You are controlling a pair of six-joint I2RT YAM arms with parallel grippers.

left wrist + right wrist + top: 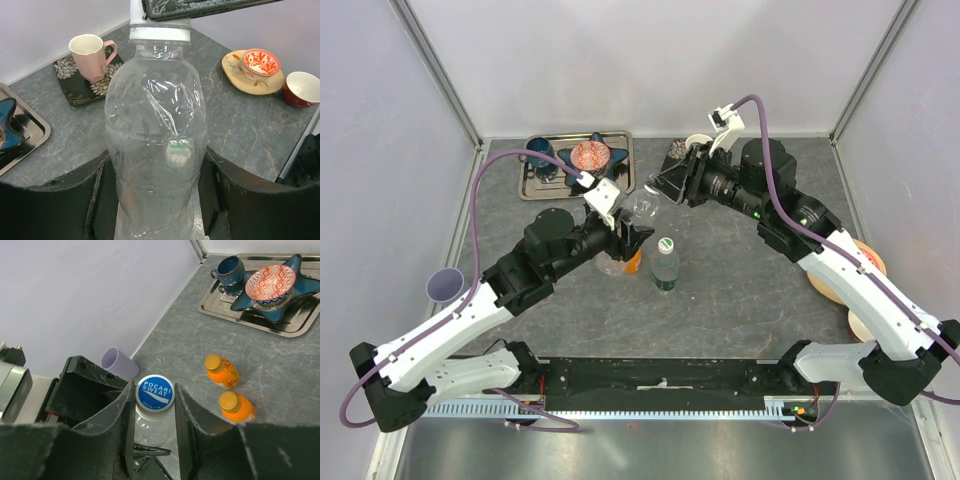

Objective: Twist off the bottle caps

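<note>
My left gripper (155, 200) is shut on the lower body of the colourless clear bottle (155, 130), which it holds tilted above the table (638, 210). The bottle's blue-and-white cap (155, 391) sits between the fingers of my right gripper (155, 405), both pads pressed against its sides. In the top view the right gripper (660, 183) meets the bottle's neck from the far right. The green-tinted bottle (665, 268) with its white cap stands upright by the left gripper (625, 240). Two orange bottles (222, 371) (236, 407) with orange caps stand on the table below.
A metal tray (535, 188) with a blue star dish, a patterned bowl and a blue mug lies at the back left. A purple cup (444, 284) is at the left edge. A pink mug (90, 55) on a dark saucer stands at the back; plates and bowls (252, 75) on the right.
</note>
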